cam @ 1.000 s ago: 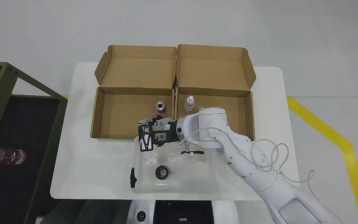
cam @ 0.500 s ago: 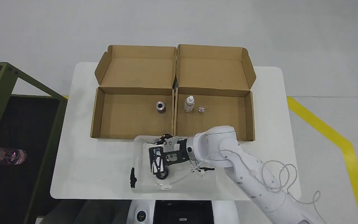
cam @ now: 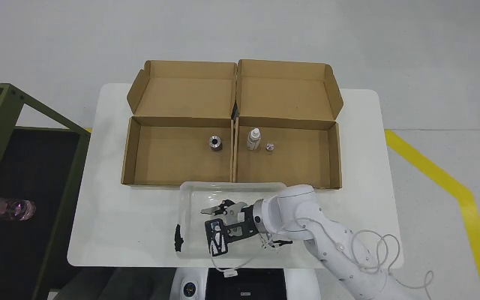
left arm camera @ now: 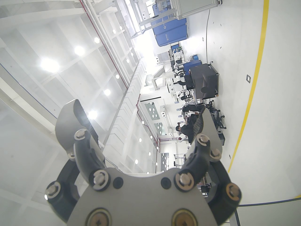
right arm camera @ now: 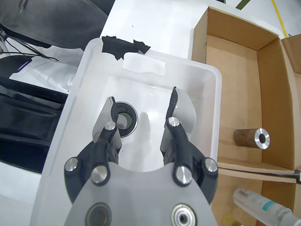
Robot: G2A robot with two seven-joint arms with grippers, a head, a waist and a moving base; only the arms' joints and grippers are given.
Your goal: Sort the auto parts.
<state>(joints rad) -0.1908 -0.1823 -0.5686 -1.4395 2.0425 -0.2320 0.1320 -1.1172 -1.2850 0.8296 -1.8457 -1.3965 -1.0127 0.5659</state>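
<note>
Below, the right pincer (right arm camera: 143,99) hangs released, jaws spread, above the clear tray (right arm camera: 77,90). The black bearing ring (right arm camera: 132,116) lies on the tray floor below one fingertip, ungrasped. A metal cylinder (right arm camera: 251,138) rests in the cardboard box (right arm camera: 230,76) beside the other finger. The left pincer (left arm camera: 138,109) is likewise released, facing across the hall.

Top camera looks straight down on the white bench (cam: 112,187). Right wrist camera hangs close above the clear bin (right arm camera: 70,118), which the top view shares. Left wrist camera faces across the hall.
</note>
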